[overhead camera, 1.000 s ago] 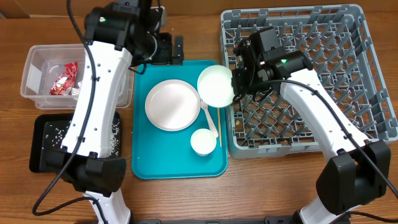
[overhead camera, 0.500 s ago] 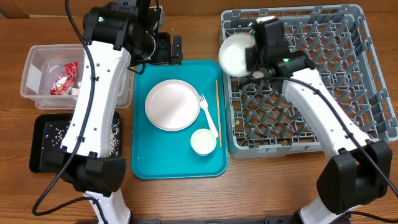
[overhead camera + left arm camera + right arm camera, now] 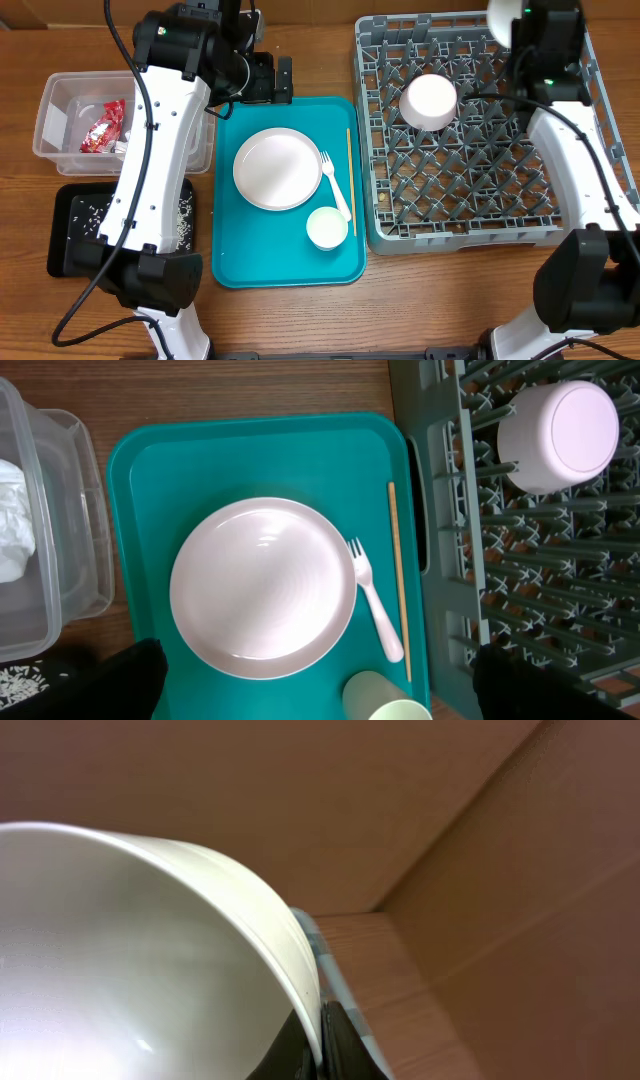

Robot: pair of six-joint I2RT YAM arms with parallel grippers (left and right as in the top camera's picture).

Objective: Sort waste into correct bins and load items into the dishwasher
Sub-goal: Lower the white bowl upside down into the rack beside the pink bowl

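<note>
My right gripper (image 3: 318, 1042) is shut tight on the rim of a white bowl (image 3: 140, 950). The rim is pinched between the two fingers, and the bowl is tipped over on its side. From above, I see this bowl up at the far edge of the grey dish rack (image 3: 470, 238), toward the right. I cannot tell if it touches the rack.

The other bowl (image 3: 430, 102) sits upside down inside the rack, in the far part.

My left gripper (image 3: 275, 78) has its jaws wide open, with nothing in them. It hangs just past the far edge of the teal tray (image 3: 235, 265).

On the teal tray lies the round plate (image 3: 277, 168). The plastic fork (image 3: 335, 185) lies just to its right. The wooden stick (image 3: 349, 180) lies along the tray's right side. The small cup (image 3: 327, 227) stands near the front right corner, right by the end of the fork's handle.

Far to the left is the clear tub (image 3: 50, 100), with the red wrapper (image 3: 103, 125) and a white napkin (image 3: 15, 520) inside. In front of it is the black tray (image 3: 65, 255), with bits of rice (image 3: 100, 212) in it.
</note>
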